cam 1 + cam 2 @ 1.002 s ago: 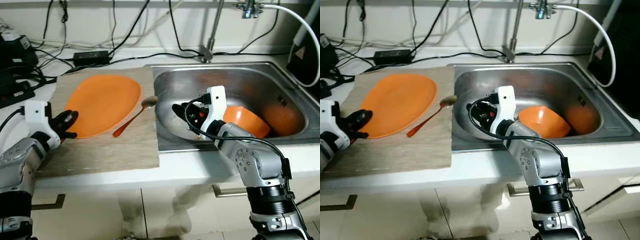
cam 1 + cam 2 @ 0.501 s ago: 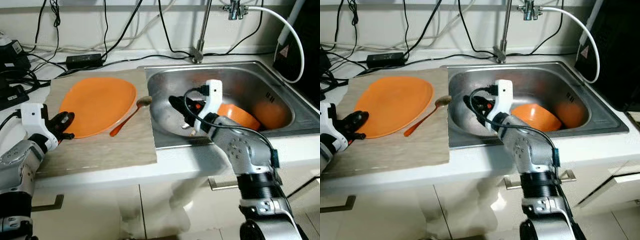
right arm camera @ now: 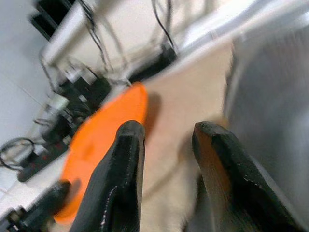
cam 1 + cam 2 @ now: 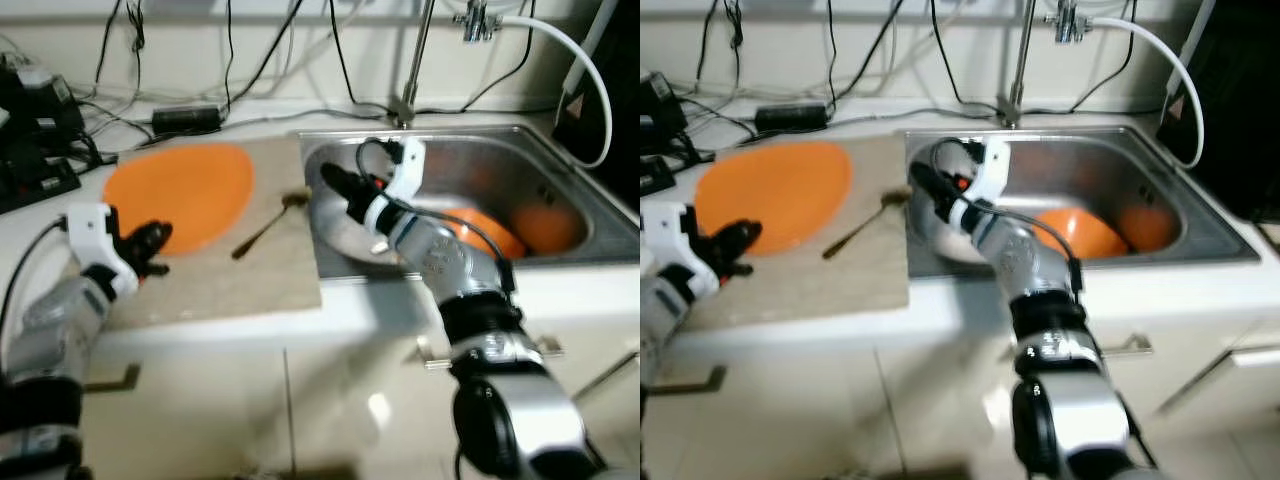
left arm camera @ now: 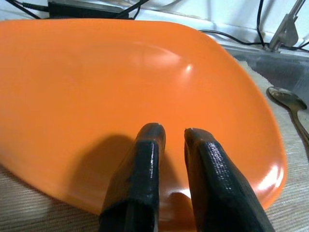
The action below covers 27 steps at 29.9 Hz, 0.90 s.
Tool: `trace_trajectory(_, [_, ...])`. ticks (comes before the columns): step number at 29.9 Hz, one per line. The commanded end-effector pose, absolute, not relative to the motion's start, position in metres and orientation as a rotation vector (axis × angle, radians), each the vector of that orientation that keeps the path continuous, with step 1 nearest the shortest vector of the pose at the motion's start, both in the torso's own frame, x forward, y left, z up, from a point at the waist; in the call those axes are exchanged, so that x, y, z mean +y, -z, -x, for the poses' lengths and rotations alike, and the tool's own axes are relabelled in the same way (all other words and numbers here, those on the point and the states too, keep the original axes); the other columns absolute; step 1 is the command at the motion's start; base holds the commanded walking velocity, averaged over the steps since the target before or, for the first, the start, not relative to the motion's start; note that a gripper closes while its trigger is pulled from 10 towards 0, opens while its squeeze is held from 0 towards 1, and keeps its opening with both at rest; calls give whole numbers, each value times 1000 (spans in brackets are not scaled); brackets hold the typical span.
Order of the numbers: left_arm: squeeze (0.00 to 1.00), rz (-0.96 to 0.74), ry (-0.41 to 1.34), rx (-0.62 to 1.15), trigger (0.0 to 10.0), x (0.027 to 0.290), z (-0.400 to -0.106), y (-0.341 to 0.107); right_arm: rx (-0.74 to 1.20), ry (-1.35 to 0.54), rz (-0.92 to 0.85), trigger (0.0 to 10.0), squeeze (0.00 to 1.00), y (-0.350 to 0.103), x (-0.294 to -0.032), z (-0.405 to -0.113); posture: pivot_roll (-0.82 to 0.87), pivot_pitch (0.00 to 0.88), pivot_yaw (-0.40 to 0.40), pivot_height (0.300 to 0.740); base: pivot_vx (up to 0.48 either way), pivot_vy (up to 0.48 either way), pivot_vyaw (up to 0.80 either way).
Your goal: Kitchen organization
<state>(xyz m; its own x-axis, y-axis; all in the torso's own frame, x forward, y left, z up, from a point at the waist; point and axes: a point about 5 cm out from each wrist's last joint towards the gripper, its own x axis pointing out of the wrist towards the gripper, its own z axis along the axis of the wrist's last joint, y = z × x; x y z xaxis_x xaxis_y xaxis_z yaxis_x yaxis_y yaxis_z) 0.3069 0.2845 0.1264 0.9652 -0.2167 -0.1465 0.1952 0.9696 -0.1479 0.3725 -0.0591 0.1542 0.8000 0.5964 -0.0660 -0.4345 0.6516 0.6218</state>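
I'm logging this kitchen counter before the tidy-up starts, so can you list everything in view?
plate: 1, orange, on the mat left of the sink
spoon: 1, dark, on the mat beside the plate
mat: 1, beige, on the counter
sink: 1, steel
bowl: 1, orange, in the sink
tap: 1, metal, behind the sink
cables: several, black, along the wall
left gripper: over the plate's near edge
right gripper: open, at the sink's left edge

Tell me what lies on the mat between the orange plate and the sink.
A spoon lies there, seen in the left eye view, its bowl toward the sink and its handle pointing back past the orange plate.
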Motion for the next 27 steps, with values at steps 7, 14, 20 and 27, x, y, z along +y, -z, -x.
trace_trajectory(7, [0, 142, 225, 287, 10000, 281, -302, -107, 320, -529, -600, 10000, 1000, -138, -56, -377, 26, 1, 15, 740, 0, 0, 0])
trace_trajectory(14, [0, 139, 234, 288, 10000, 281, -299, -107, 314, -564, -612, 10000, 0, -139, -50, -378, 31, 1, 12, 740, 0, 0, 0])
trace_trajectory(20, [0, 143, 252, 288, 10000, 278, -296, -105, 295, -597, -603, 10000, 0, -144, -45, -380, 33, 0, 4, 740, 0, 0, 0])
trace_trajectory(27, [0, 80, 253, 349, 10000, 292, -284, -97, 298, -620, -567, 10000, 0, -139, -44, -378, 30, 0, 2, 740, 0, 0, 0])
